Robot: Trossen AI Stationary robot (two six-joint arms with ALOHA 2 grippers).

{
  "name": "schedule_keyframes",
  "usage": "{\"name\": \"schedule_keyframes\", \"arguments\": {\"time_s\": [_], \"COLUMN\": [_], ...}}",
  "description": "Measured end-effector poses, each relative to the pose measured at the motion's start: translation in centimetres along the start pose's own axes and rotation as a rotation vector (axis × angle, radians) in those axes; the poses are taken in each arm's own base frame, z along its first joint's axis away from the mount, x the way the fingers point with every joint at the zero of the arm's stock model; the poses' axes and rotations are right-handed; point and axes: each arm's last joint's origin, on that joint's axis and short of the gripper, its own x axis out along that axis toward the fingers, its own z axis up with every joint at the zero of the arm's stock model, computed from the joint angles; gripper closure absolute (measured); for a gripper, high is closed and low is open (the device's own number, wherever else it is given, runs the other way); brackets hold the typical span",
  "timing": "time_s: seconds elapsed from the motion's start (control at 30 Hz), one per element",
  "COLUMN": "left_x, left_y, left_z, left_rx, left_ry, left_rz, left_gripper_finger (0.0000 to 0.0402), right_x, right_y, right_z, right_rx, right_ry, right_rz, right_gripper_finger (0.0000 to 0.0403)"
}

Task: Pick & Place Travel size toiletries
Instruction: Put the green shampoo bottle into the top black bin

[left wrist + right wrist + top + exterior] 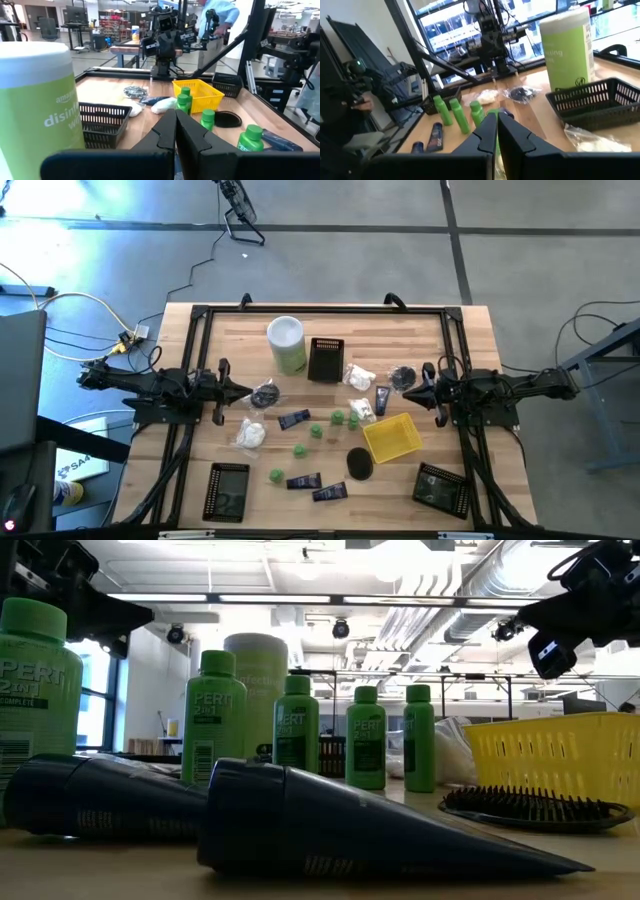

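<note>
I have both arms parked at the sides of the bench (215,320), and nothing is picked up yet. My left gripper (243,392) sits at the left edge with its fingers (167,131) pressed shut on nothing. My right gripper (409,392) sits at the right edge, and its fingers (489,131) are shut and empty too. I think they hang back like this so the middle stays free for me to look and choose.

All the little toiletries lie loose in the middle, between the two grippers. The small green bottles (318,431) stand upright, scattered near the yellow basket (392,438). The dark blue tubes (304,481) lie flat on their sides, so they cannot roll far. One more blue tube (293,419) lies closer to the middle. A white soft packet (251,434) rests near my left gripper, and another white packet (359,375) sits by the black basket (326,359). A dark round piece in a clear wrap (264,394) is just beside my left gripper.

The tall white and green can (286,343) stands at the back, out of the way. The yellow basket is turned a bit and looks empty, so I guess that is where things go.
</note>
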Motion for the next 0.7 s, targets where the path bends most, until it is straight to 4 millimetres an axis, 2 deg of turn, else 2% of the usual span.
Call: {"name": "schedule_keyframes", "arguments": {"time_s": [0.7], "left_x": [0.0], "left_y": [0.2], "left_z": [0.1], "left_rx": [-0.002], "left_ry": [-0.012], "left_rz": [0.062], "left_gripper_finger": [0.0399], "right_x": [2.4], "right_y": [0.3], "right_z": [0.0], "right_rx": [0.008], "right_ry": [0.014], "right_rz": [0.007], "right_gripper_finger": [0.0395]}}
